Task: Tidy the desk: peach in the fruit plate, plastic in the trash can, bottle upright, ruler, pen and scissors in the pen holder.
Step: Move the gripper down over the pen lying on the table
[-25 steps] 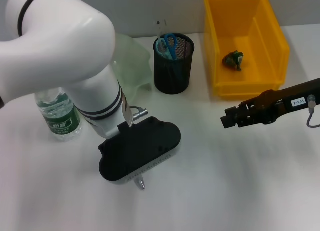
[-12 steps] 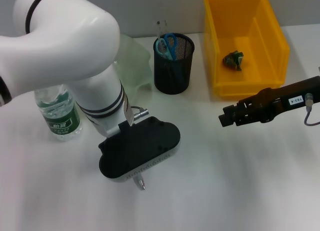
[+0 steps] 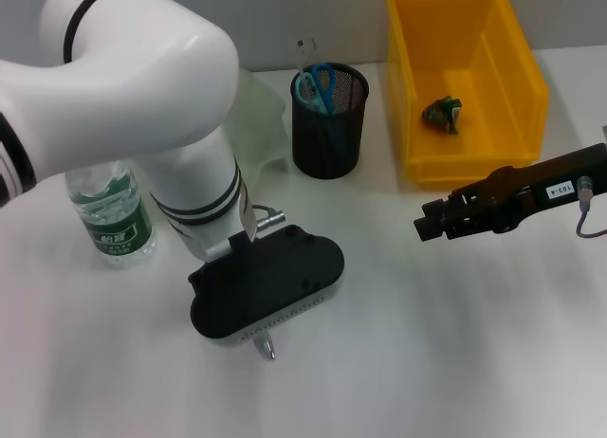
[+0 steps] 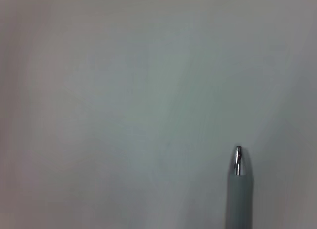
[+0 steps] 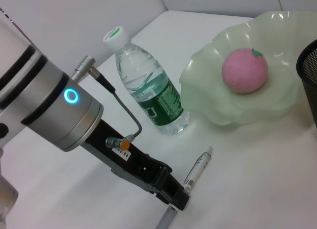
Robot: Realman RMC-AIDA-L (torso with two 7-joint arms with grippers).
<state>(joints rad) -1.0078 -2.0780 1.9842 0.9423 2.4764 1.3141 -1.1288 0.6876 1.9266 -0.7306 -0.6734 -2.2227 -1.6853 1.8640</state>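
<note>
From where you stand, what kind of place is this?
Probably a desk set up for a tidying exercise: a white table with a mesh pen holder containing scissors, a yellow bin and a water bottle.

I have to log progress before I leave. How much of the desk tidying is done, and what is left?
Mostly done: the peach lies in the fruit plate, the plastic in the yellow bin, the bottle stands upright, and the scissors and ruler are in the pen holder. In hand: the left gripper is down at the pen. Left: pen into holder.
</note>
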